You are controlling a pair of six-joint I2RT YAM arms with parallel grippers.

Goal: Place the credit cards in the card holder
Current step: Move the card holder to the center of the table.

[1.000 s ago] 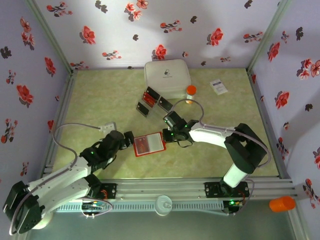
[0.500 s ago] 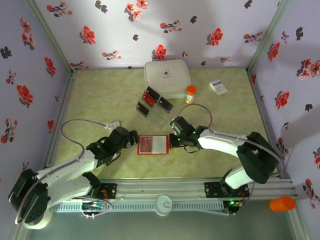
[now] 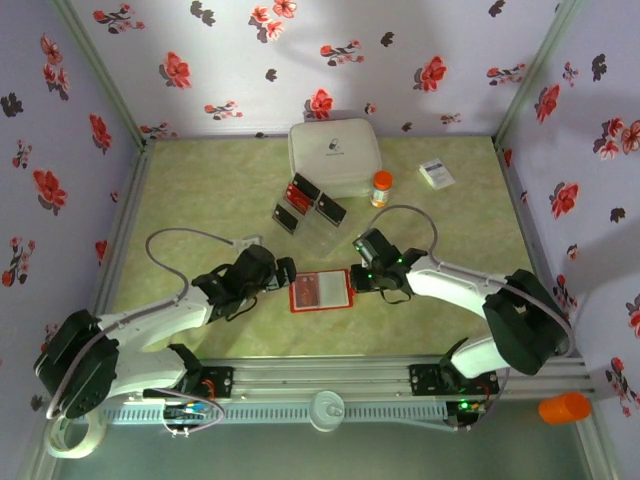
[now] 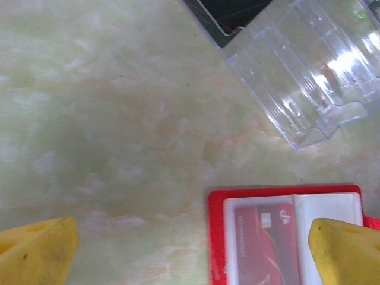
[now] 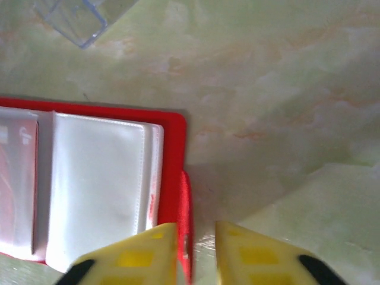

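The card holder (image 3: 322, 290) lies open and flat on the table, its pale pockets facing up. One red credit card (image 4: 264, 237) sits in its left pocket. More credit cards (image 3: 297, 193) rest in a clear plastic stand further back. My left gripper (image 3: 288, 272) hovers at the holder's left edge, open wide, and its fingers (image 4: 38, 252) hold nothing. My right gripper (image 5: 196, 249) is at the holder's right edge, jaws narrowly apart. The holder's red tab (image 5: 186, 219) stands between them against the left finger (image 5: 136, 255), not pinched.
A clear plastic stand (image 4: 309, 77) with black cards lies just behind the holder. Further back stand a big white lidded box (image 3: 333, 155), an orange-capped bottle (image 3: 381, 187) and a small white printed box (image 3: 437, 173). Metal rails edge the table.
The card holder has slid right and squared up. Both arms have moved right with it. My right gripper's jaws, shut on the tab before, have parted.
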